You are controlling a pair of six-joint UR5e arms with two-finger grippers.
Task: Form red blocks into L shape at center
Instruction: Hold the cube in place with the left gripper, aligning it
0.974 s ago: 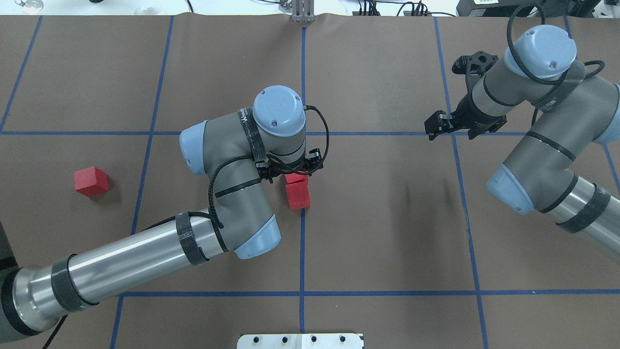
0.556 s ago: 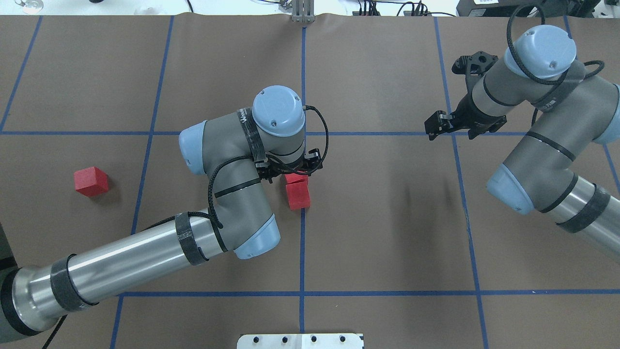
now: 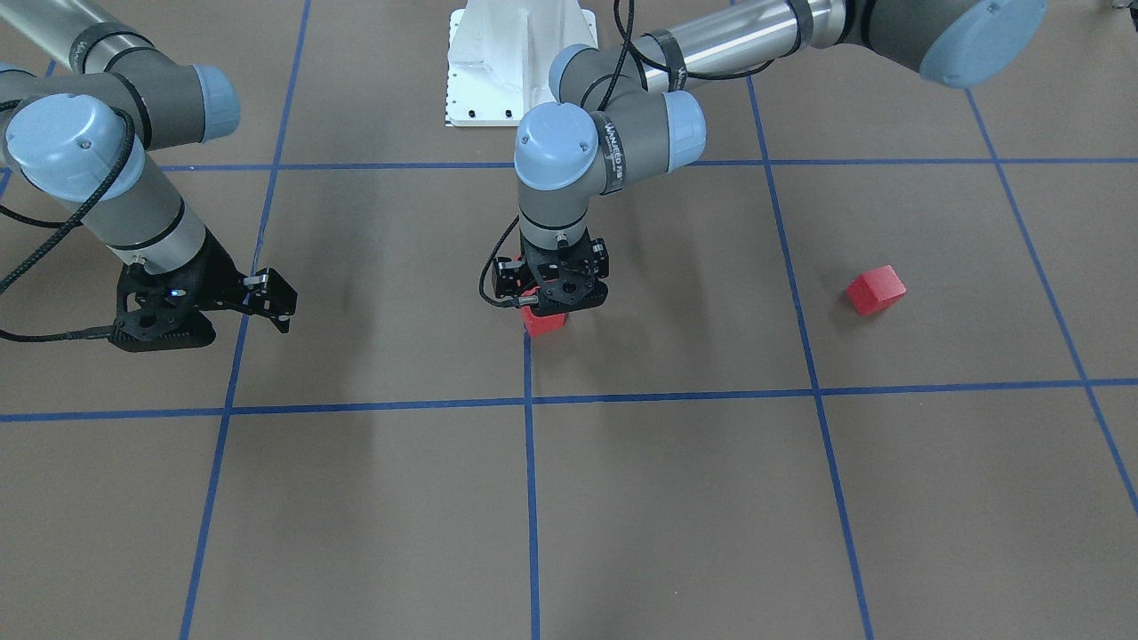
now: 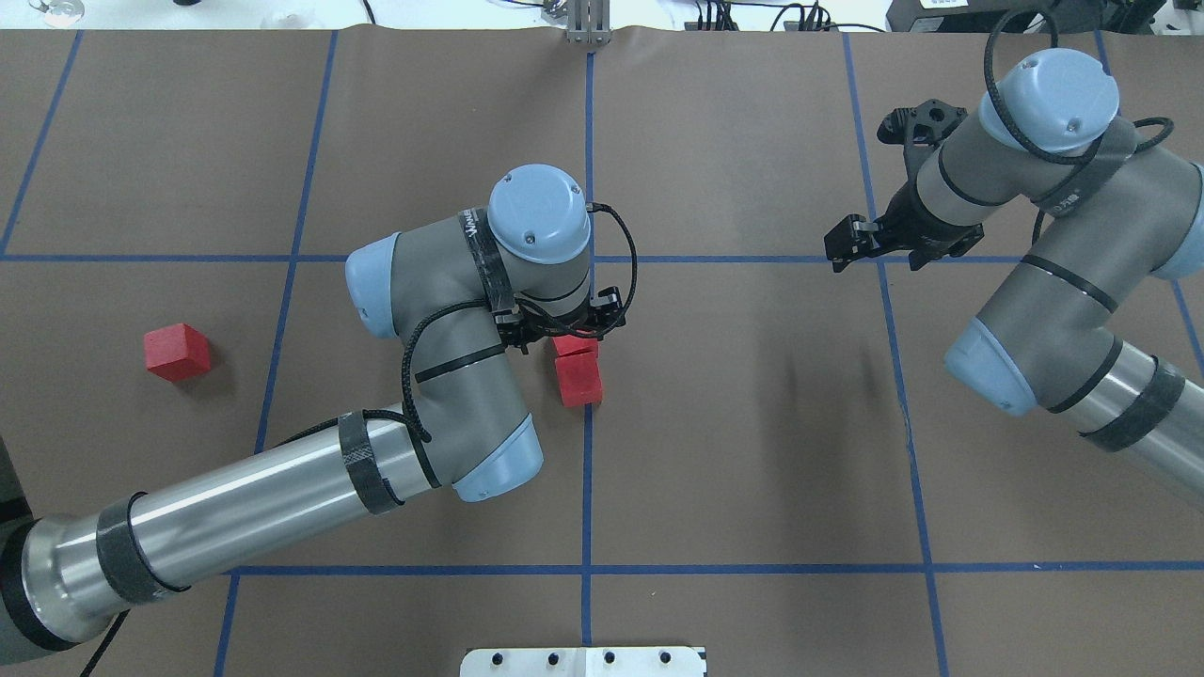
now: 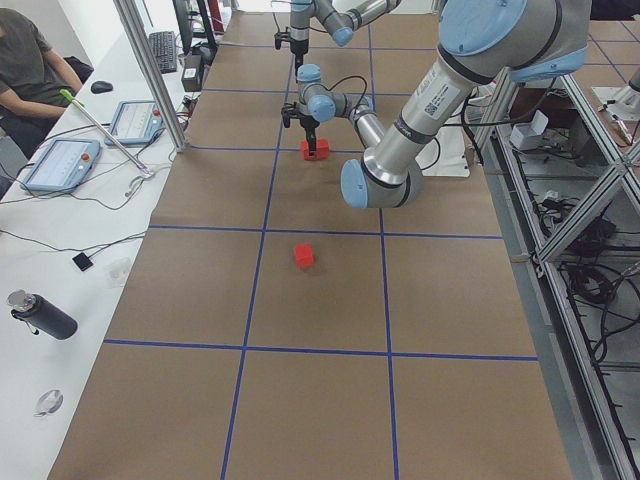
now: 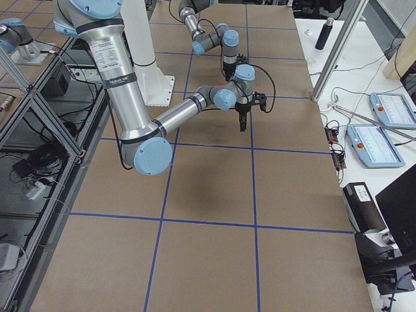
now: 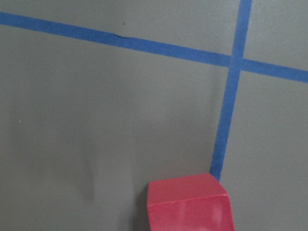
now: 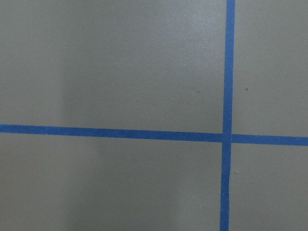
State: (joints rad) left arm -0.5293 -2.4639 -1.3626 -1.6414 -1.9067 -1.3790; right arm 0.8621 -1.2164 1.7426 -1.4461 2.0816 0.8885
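Note:
Two red blocks sit touching in a line beside the central blue line [image 4: 588, 451] at the center: the near block [image 4: 579, 382] in full view, the far block [image 4: 575, 346] partly under my left gripper [image 4: 566, 331]. In the front view my left gripper [image 3: 549, 300] stands straight over that block [image 3: 544, 323], fingers either side of it, open. The left wrist view shows a red block [image 7: 188, 203] at its bottom edge. The third red block [image 4: 177, 352] [image 3: 876, 289] lies alone far to my left. My right gripper [image 4: 847, 243] [image 3: 271, 302] hovers open and empty at the right.
The white robot base plate [image 4: 583, 661] [image 3: 516, 62] lies at the near table edge. An operator [image 5: 30, 60] sits at a side bench with tablets [image 5: 60, 163] beyond the table's far edge.
My left arm has barely moved, and both center blocks stay put. The right arm and the lone block have not moved.

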